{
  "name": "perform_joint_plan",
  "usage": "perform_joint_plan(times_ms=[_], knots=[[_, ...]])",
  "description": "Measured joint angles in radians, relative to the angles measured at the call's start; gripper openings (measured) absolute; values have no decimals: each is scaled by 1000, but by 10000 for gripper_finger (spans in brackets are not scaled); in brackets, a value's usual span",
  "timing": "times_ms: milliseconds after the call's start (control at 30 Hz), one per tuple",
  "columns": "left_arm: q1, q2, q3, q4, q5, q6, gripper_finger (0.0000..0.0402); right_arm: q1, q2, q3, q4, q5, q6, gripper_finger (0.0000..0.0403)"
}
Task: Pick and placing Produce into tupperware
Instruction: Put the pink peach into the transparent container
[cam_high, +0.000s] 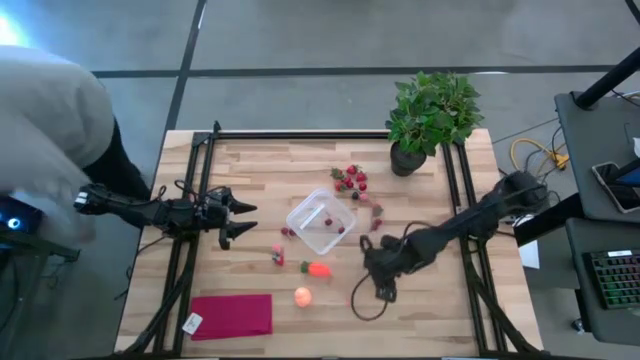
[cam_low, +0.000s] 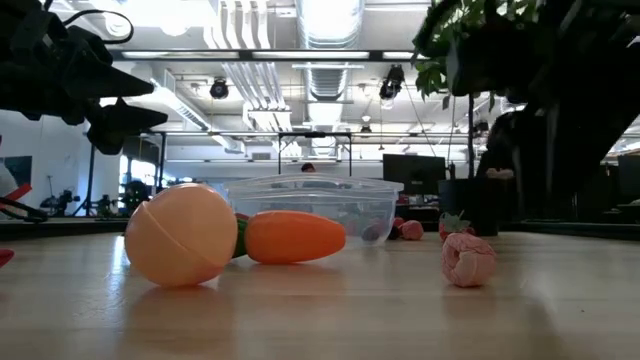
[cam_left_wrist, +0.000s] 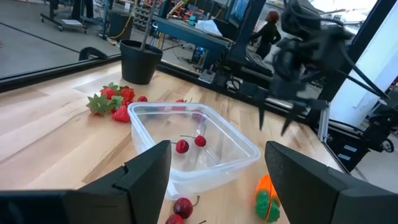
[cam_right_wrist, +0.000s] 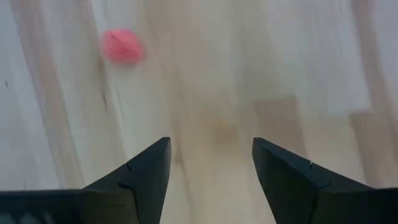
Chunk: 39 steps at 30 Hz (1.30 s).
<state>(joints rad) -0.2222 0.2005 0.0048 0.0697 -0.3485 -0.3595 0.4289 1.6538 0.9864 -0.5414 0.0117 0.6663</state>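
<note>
Clear square plastic tupperware (cam_high: 321, 222) sits mid-tabletop, two small dark-red cherries (cam_left_wrist: 189, 144) inside it. More red berry pieces (cam_high: 351, 181) lie clustered between the container and the black-potted leafy green plant (cam_high: 430, 115) at the far right corner. Orange carrot-shaped piece with green end (cam_high: 317, 268) lies just on the near side of the container; pale orange round fruit (cam_high: 302, 295) nearer the near edge. Flat magenta cloth (cam_high: 232, 315) at the near left corner. Left tool (cam_high: 243, 220) hovers left of the container, fingers apart, empty. Right tool (cam_high: 382, 287) hangs low over bare wood right of the carrot, fingers (cam_right_wrist: 144, 171) apart, a pink piece (cam_right_wrist: 122, 45) ahead.
</note>
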Motion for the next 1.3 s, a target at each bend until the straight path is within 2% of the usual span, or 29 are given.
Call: perform_joint_plan(times_ms=[233, 433, 567, 833, 1100, 1300], knots=[[0, 2, 0, 0, 0, 0, 247, 53, 201, 168, 2, 38, -209, 219], [0, 2, 0, 0, 0, 0, 247, 80, 339, 308, 1, 70, -220, 219], [0, 2, 0, 0, 0, 0, 247, 84, 385, 362, -4, 116, -206, 219], [0, 3, 0, -1, 1, 0, 247, 86, 403, 386, -21, 129, -203, 216], [0, 2, 0, 0, 0, 0, 247, 87, 398, 390, -53, 143, -202, 152], [0, 2, 0, 0, 0, 0, 247, 74, 395, 446, -114, 158, -181, 107]])
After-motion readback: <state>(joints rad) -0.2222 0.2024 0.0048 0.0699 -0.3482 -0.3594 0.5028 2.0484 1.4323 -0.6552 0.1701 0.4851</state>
